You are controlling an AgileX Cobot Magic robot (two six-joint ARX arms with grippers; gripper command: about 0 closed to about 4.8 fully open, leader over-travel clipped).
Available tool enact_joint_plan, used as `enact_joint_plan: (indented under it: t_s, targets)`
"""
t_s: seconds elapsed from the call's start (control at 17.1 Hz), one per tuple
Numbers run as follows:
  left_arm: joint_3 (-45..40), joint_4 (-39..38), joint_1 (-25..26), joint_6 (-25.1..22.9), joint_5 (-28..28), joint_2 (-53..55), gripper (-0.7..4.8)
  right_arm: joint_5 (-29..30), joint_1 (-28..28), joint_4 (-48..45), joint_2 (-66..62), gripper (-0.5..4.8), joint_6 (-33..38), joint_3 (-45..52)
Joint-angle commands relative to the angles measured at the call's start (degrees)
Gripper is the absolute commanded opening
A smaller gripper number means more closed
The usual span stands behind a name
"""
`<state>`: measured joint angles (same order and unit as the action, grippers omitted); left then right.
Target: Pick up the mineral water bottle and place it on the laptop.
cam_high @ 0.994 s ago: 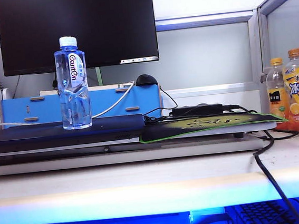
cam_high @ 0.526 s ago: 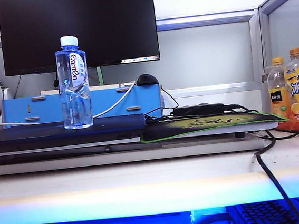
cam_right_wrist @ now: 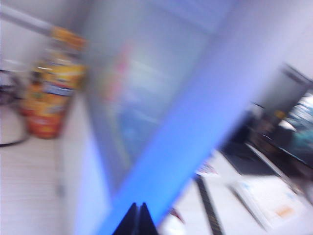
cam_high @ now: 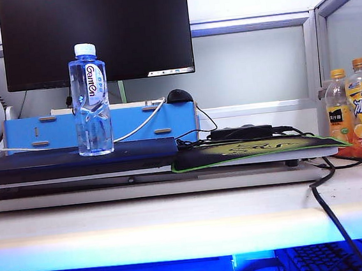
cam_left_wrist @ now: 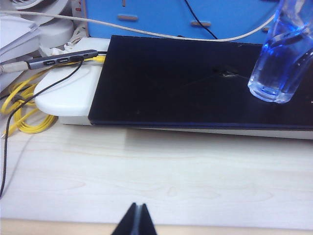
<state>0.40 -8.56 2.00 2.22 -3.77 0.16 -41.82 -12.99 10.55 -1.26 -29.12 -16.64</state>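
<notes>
The mineral water bottle (cam_high: pixel 90 100) stands upright on the dark laptop (cam_high: pixel 74 160) at the left of the exterior view, white cap up. The left wrist view shows the bottle's base (cam_left_wrist: pixel 279 73) resting on the laptop lid (cam_left_wrist: pixel 186 83). My left gripper (cam_left_wrist: pixel 138 215) is shut and empty, back over the pale desk in front of the laptop. My right gripper (cam_right_wrist: pixel 138 215) is shut and empty, in a blurred view of the blue partition beside the orange-capped drink bottles (cam_right_wrist: pixel 51 83). Neither gripper shows in the exterior view.
A black monitor (cam_high: pixel 94 35) stands behind the laptop, over a blue box (cam_high: pixel 135 124). A green-edged mouse pad (cam_high: pixel 253 149) lies right of the laptop, with a power brick (cam_high: pixel 239 132) and cables. Two yellow drink bottles (cam_high: pixel 357 112) stand at the far right. Yellow cable and a hub (cam_left_wrist: pixel 61 59) lie beside the laptop.
The exterior view has drifted very slightly; the bottle stays upright on the laptop. No gripper appears in any of the exterior frames.
</notes>
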Motion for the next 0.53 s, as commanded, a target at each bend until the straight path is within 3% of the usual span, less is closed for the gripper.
enact_joint_plan:
  t_s: [0.06,0.12,0.18,0.23,0.29,0.53]
  targets:
    - [0.00,-0.09,0.00,-0.09,-0.09,-0.11,-0.02,1.05,11.80,-2.03,-0.04,-0.04,2.34,-0.15]
    - [0.00,-0.07,0.00,-0.07,-0.15,-0.11,-0.02,3.10,15.65,-2.32,-0.04,-0.04,5.60,-0.22]
    - [0.00,-0.09,0.00,-0.09,-0.07,-0.11,-0.02,10.19,19.87,-2.29,-0.04,-0.04,8.52,-0.46]
    - [0.00,-0.07,0.00,-0.09,-0.11,-0.11,-0.02,22.73,22.75,-2.19,-0.04,-0.04,20.15,-1.11]
    - [0.00,-0.09,0.00,-0.07,-0.11,-0.11,-0.02,28.65,22.99,-2.05,-0.04,-0.05,25.86,-1.62]
    - [0.00,-0.09,0.02,-0.09,-0.09,-0.11,-0.02,45.75,22.99,5.14,0.63,-0.05,28.30,-3.13]
